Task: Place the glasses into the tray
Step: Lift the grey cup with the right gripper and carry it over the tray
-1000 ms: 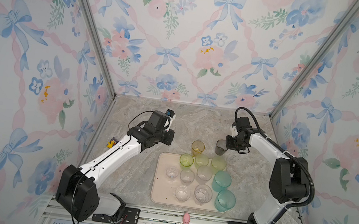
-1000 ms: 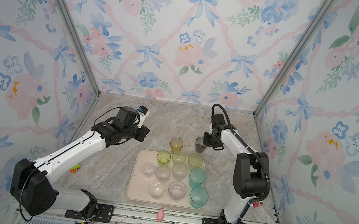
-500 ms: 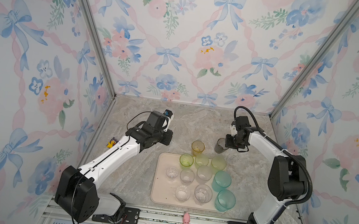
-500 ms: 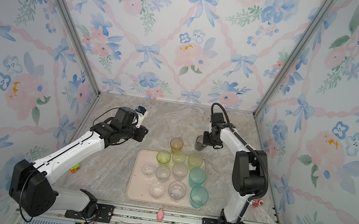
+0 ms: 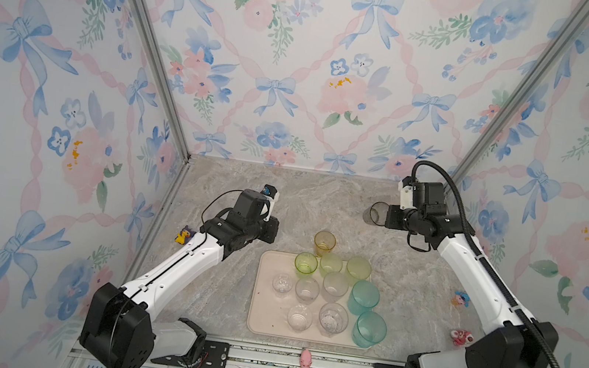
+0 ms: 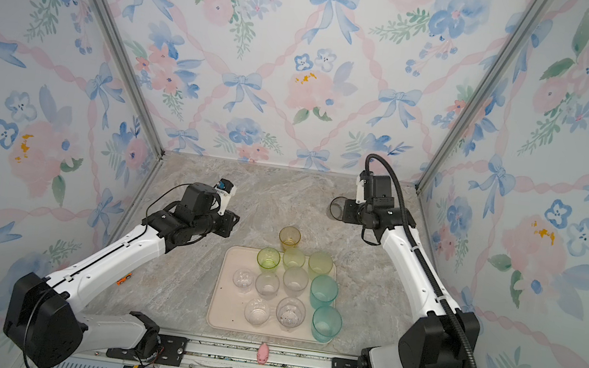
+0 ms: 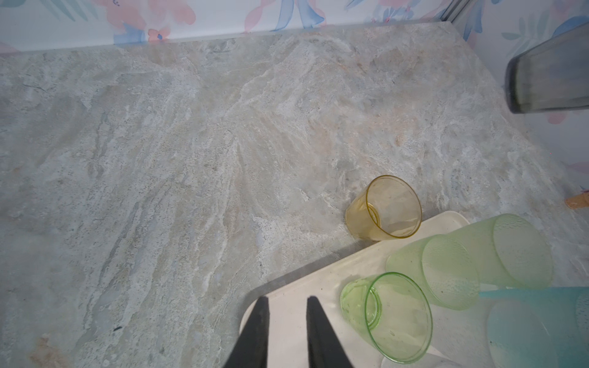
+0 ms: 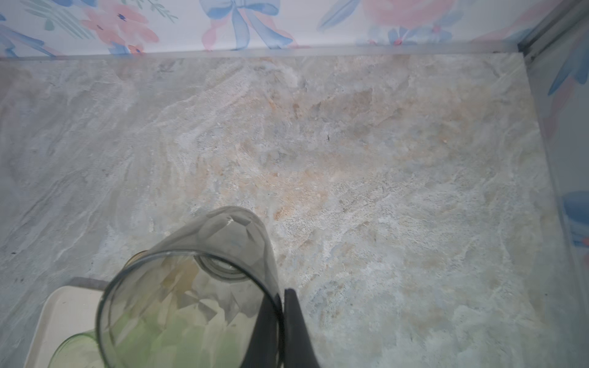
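The right claw (image 8: 282,294) is closed on the rim wall of the smoky grey glass (image 8: 191,286), one finger inside the mouth and one outside. In both top views this glass (image 5: 378,213) hangs tilted over the far right of the marble surface (image 5: 321,204), well apart from the cream tray (image 5: 259,319). The left claw (image 7: 287,304) is narrowly parted and holds nothing, poised over the tray's corner beside a bright green glass (image 7: 387,318). The amber glass (image 5: 324,242) stands on the surface just outside the tray's far edge. Green, clear and two teal glasses (image 5: 364,296) stand upright in the tray.
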Robot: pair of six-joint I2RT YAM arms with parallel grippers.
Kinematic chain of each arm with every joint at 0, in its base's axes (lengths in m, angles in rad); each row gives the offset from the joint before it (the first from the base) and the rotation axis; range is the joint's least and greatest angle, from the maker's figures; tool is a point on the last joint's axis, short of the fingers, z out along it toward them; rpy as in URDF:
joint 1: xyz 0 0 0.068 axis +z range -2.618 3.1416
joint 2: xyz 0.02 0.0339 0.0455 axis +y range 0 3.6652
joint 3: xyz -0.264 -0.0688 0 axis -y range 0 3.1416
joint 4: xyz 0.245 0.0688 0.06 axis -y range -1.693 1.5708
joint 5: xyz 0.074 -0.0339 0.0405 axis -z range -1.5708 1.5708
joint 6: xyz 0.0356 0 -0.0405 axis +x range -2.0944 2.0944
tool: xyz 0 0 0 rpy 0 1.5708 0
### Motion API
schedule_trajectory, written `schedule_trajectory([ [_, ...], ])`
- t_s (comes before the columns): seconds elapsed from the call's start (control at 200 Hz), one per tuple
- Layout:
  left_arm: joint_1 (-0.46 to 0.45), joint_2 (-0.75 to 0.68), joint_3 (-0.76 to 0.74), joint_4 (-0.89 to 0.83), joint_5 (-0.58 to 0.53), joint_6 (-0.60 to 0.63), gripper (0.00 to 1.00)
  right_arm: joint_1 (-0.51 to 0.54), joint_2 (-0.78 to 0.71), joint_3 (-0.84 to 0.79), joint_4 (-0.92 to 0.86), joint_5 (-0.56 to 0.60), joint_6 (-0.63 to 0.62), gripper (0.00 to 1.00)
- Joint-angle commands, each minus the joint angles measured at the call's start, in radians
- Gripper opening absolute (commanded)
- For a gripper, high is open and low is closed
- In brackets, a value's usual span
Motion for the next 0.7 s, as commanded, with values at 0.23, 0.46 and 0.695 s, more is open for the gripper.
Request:
schedule_trajectory([
  [0.23,0.151,-0.116,-0.056,0.095,0.057,-0.095,0.27,0.472,-0.155,0.058,-0.138,0.007,-0.137,0.0],
  [0.46,0.195,-0.191,-0.075,0.095,0.082,-0.097,0.28,0.768,-0.073,0.065,-0.163,0.036,-0.131,0.0],
  [0.695,0.206,-0.207,-0.079,0.091,0.115,-0.099,0.29,0.933,0.09,0.1,-0.161,0.022,-0.124,0.0],
])
